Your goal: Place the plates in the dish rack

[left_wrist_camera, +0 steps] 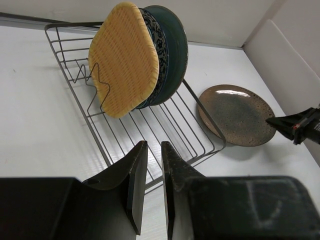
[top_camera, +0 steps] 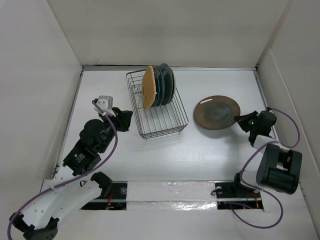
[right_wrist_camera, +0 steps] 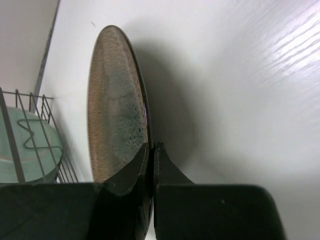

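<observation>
Brown plate [right_wrist_camera: 117, 105] rim between right jaws (pinched, tilted, off table [right_wrist_camera: 240, 75])

From above and behind we look down on everything. Our left wrist view faces the rack [left_wrist_camera: 135, 117] closely, brown plate [left_wrist_camera: 237, 114] at right. Our right wrist view hugs that plate [right_wrist_camera: 117, 102], rack [right_wrist_camera: 30, 137] lower left.

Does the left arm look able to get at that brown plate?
Probably not easily: the dish rack stands between the left gripper and the brown plate, whose rim the right gripper already pinches.
</observation>
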You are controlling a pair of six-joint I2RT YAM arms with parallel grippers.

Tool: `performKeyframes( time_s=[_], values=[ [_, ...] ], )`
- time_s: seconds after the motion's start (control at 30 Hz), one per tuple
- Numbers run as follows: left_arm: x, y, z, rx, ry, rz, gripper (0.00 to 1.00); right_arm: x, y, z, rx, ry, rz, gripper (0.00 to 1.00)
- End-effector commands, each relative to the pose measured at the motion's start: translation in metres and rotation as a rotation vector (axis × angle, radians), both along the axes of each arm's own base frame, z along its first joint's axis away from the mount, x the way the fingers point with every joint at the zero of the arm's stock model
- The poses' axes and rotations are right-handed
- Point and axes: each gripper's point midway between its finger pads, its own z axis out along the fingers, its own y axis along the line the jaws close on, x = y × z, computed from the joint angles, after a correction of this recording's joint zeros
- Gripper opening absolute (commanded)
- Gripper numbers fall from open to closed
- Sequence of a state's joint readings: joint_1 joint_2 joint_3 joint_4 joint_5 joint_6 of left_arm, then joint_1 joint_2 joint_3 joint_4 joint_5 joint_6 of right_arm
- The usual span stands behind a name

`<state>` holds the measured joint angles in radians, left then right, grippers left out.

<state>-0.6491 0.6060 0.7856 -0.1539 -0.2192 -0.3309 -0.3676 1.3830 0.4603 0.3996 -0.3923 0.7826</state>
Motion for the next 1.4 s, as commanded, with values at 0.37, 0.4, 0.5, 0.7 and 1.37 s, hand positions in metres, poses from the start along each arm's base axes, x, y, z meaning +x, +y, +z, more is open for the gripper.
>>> performKeyframes(
  time_s=[0.37, 0.4, 0.5, 0.7, 1.37],
  values=[
    [0.005, 0.0, 0.012, -0.022, -0.037, 0.019, 0.15, -0.01, 0.029, 0.308, -0.254, -0.615, -0.045, 0.0],
    [0.004, 0.0, 0.013, -0.026, -0.04, 0.02, 0.15, -0.013, 0.035, 0.339, -0.269, -0.668, -0.04, 0.0],
    [0.005, 0.002, 0.013, -0.027, -0.044, 0.028, 0.15, -0.011, 0.074, 0.391, -0.269, -0.755, 0.03, 0.0],
    [0.006, 0.002, 0.013, -0.025, -0.042, 0.034, 0.15, 0.014, 0.159, 0.443, -0.275, -0.796, 0.136, 0.0],
    [-0.002, 0.027, 0.026, -0.081, -0.072, 0.128, 0.35, 0.108, 0.313, 0.465, -0.482, -0.674, 0.07, 0.0]
  ],
)
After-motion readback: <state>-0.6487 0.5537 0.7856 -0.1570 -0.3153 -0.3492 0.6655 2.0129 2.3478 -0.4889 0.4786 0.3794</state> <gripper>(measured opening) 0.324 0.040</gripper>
